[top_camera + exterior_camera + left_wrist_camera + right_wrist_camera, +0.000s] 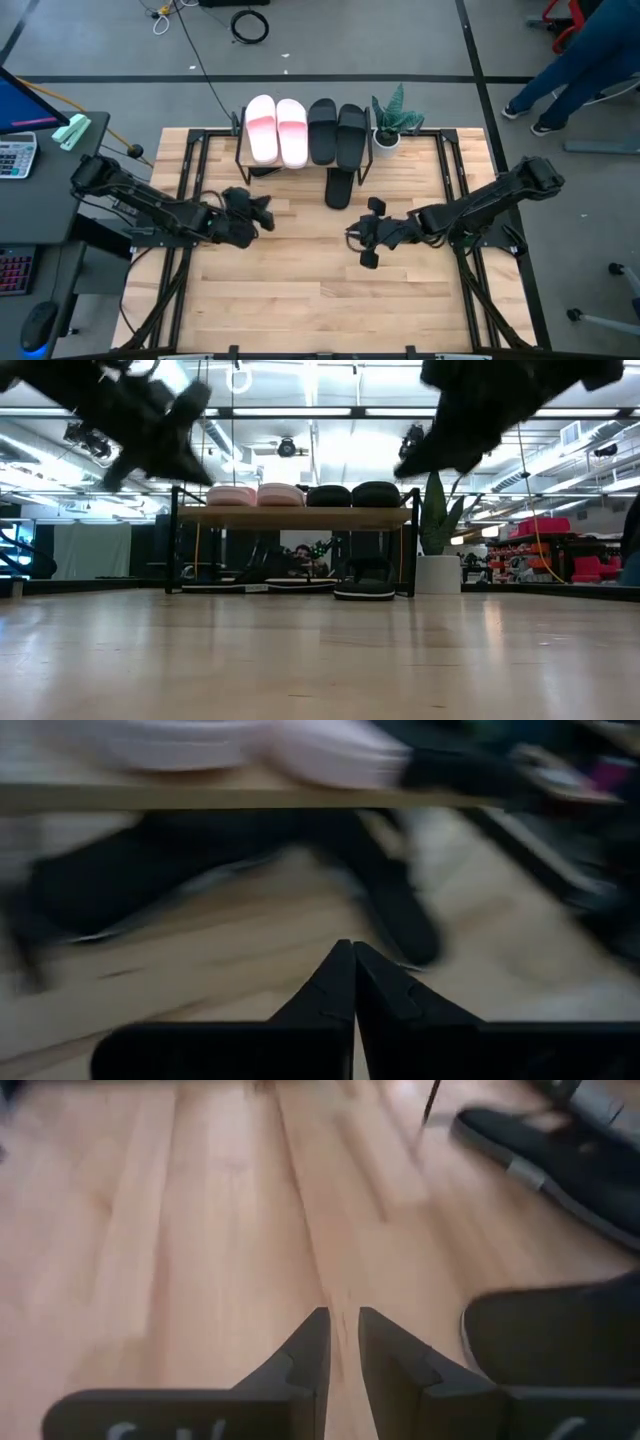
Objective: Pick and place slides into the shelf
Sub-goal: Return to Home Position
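Observation:
The shelf (300, 165) stands at the table's far edge. On its top board (300, 515) rest two pale pink slides (277, 130) and two black slides (337, 132), side by side on their soles. A thin black flip-flop (340, 188) lies on the table, partly under the shelf, its near end sticking out. A second one (270, 582) lies flat under the shelf. My left gripper (262, 212) hovers shut near the shelf's left end. My right gripper (366, 232), open by a narrow gap (342, 1320), hovers near the protruding flip-flop. Both are above the table.
A small potted green plant (390, 125) stands at the shelf's right end. Black metal frame rails (190, 170) run along both sides of the wood-plank tabletop (300, 290). A desk with a calculator (15, 155) is left of the table; a person's legs (570, 70) are far right.

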